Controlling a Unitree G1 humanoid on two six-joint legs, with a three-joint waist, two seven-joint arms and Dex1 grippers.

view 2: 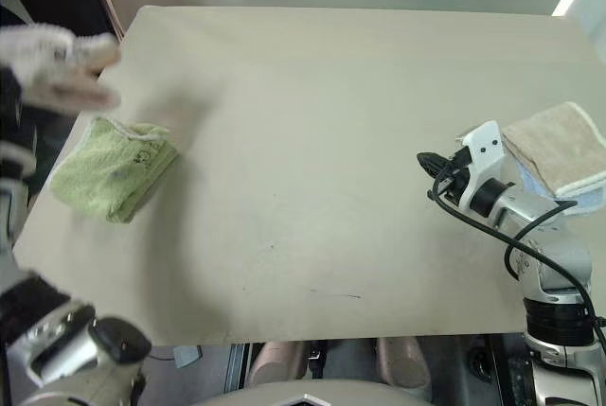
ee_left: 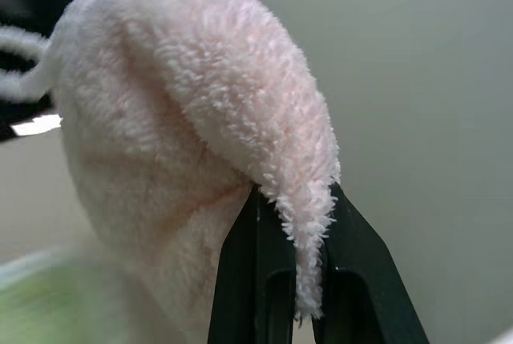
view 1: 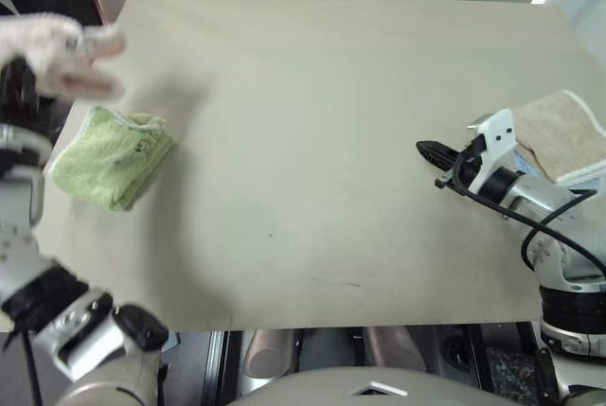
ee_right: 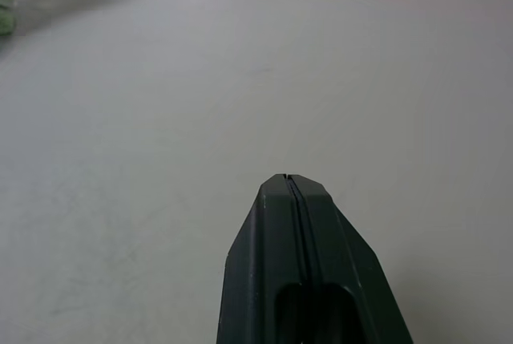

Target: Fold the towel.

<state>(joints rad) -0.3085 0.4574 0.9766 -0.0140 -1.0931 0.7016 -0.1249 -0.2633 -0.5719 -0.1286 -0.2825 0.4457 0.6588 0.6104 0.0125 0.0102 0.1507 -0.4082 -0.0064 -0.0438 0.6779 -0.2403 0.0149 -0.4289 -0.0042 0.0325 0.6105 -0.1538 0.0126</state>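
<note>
My left pincer (ee_left: 292, 280) clamps the pinkish-white terry towel (ee_left: 192, 143), bunched just above the fingertips, over the table's (view 1: 331, 141) left edge; my right pincer (ee_right: 288, 188), closed and empty, sits well apart

The beige desk (view 1: 312, 141) carries a folded lime-green cloth (view 1: 111, 156) just below the raised left tool (ee_left: 292, 224) and a tan cloth (view 1: 561, 133) just behind the right tool (view 1: 428, 150).
</note>
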